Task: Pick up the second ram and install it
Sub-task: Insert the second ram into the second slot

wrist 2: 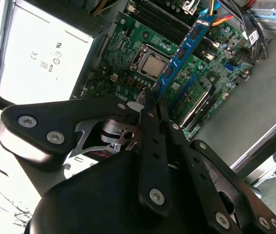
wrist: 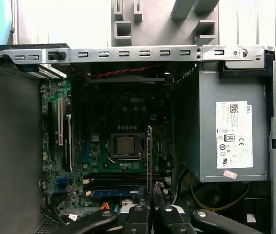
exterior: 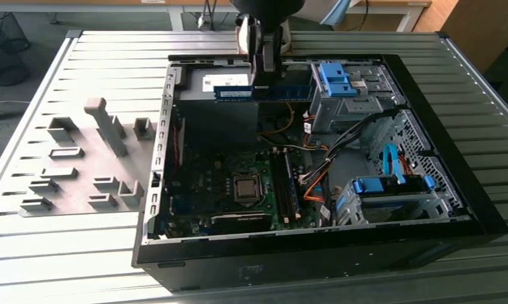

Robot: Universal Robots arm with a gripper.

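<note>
The second ram (exterior: 237, 93) is a thin blue-green stick with small dark chips, held level above the far end of the open computer case (exterior: 152, 209). My gripper (exterior: 266, 81) is shut on its middle from above. In the second wrist view the ram (wrist 2: 182, 51) sticks out past the gripper (wrist 2: 151, 100) over the green motherboard (wrist 2: 128, 58). In the first wrist view the ram (wrist: 149, 156) shows edge-on above the gripper (wrist: 150, 207), near the processor socket (wrist: 124, 145). The memory slots (exterior: 284, 183) run beside the socket, and a blue strip (wrist: 111, 192) lies along them.
The case lies open on a slatted metal table (exterior: 94, 266). Grey holder blocks (exterior: 102, 126) stand at the exterior view's left. The power supply (wrist: 230, 131) sits off to one side of the gripper. Blue drive-bay latches (exterior: 339, 79) (exterior: 389, 185) and orange cables (exterior: 317, 183) fill the exterior view's right side.
</note>
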